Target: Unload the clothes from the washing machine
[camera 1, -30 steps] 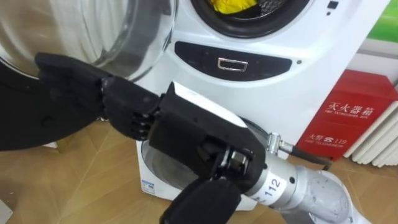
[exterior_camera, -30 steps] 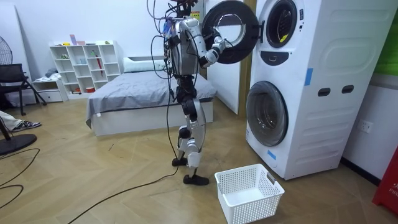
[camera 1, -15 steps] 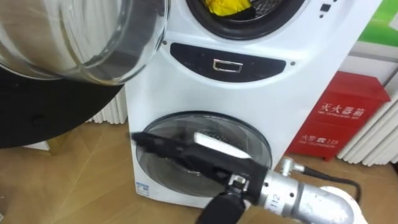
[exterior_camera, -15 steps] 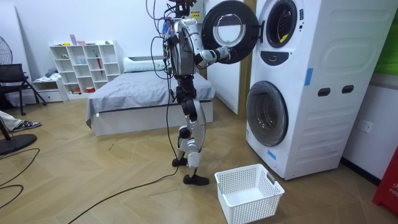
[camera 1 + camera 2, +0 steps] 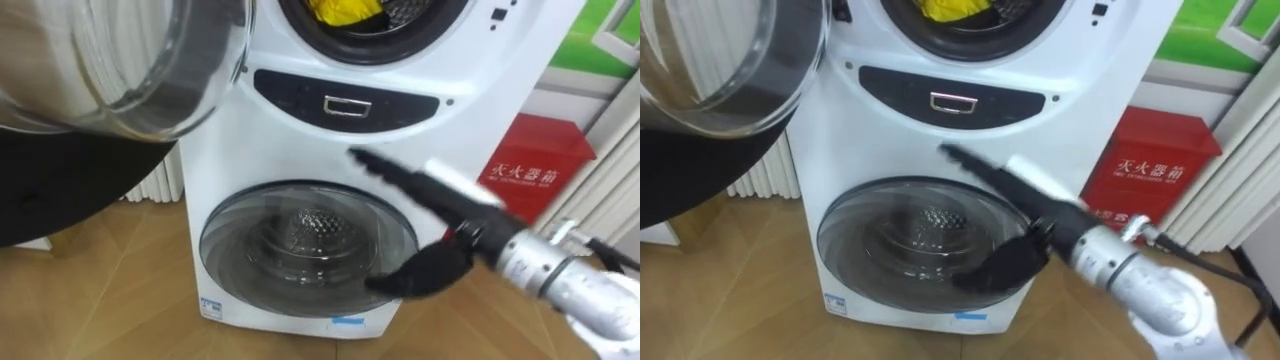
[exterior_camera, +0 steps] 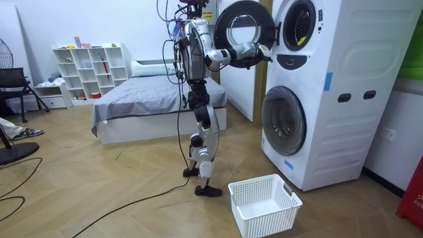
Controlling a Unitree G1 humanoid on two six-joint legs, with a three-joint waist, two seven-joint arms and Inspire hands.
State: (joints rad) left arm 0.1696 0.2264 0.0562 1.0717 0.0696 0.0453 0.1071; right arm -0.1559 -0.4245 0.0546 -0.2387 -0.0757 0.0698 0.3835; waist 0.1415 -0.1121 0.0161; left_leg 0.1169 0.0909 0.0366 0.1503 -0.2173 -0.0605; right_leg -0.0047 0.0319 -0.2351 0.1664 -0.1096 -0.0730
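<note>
A yellow cloth [image 5: 340, 10] lies in the open upper drum of the stacked white washing machine [image 5: 300, 140], at the top edge of the eye views. The round glass door [image 5: 110, 70] stands swung open at the left. My right hand [image 5: 440, 205] comes in from the lower right, open with fingers straight, in front of the machine below the control panel [image 5: 345, 100] and apart from the cloth. In the room view the right hand [image 6: 260, 50] is held out between the open door [image 6: 241, 33] and the upper drum, where the yellow cloth [image 6: 301, 39] shows.
The lower machine's round door [image 5: 305, 245] is closed. A red box [image 5: 530, 165] stands on the floor to the right of the machine. A white laundry basket [image 6: 264, 205] sits on the wooden floor near the robot's feet. A bed [image 6: 145, 99] is behind.
My right hand has swung from the open door at the left across to the right, in front of the machine. The picture has shifted slightly as well.
</note>
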